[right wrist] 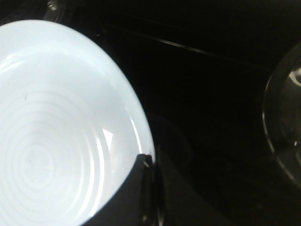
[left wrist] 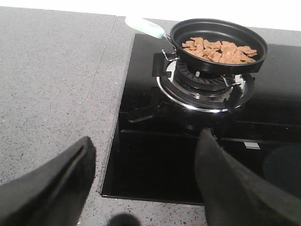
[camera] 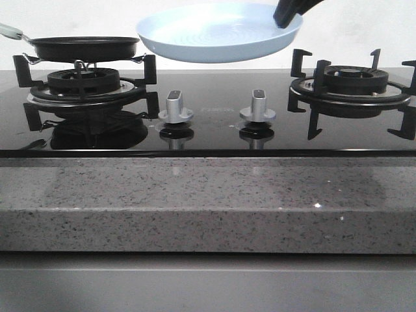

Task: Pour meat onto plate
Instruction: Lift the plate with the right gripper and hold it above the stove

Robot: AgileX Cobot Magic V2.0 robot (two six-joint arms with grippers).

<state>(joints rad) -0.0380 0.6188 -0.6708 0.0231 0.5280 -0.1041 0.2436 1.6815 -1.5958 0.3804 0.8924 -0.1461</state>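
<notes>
Plate grip: my right pincer (camera: 288, 17) pinches the far-right rim of the plate (camera: 214, 32) and holds it in the air, tilted, between the two burners.
Plate slip: I hold it by one edge only, and the glaze is smooth and glossy, so I judge it could swing or slide out once weight lands on it.
Left pincer: my left pincer (left wrist: 141, 188) hangs open over the near edge of the hob, holding nothing, well apart from the frying pan (left wrist: 218, 44).
Meat: the meat (left wrist: 218, 49) lies in the pan on the left burner (left wrist: 204, 87), small flat brown chunks in a loose heap.
Spill risk: loose pieces may scatter past the shallow rim if the pan tips fast.
Handle: the pan's pale handle (left wrist: 145, 27) is slim and rounded; a poor grasp could let the pan roll.
Hob: black glass hob (camera: 214, 133), stone-speckled counter (camera: 195, 195).
</notes>
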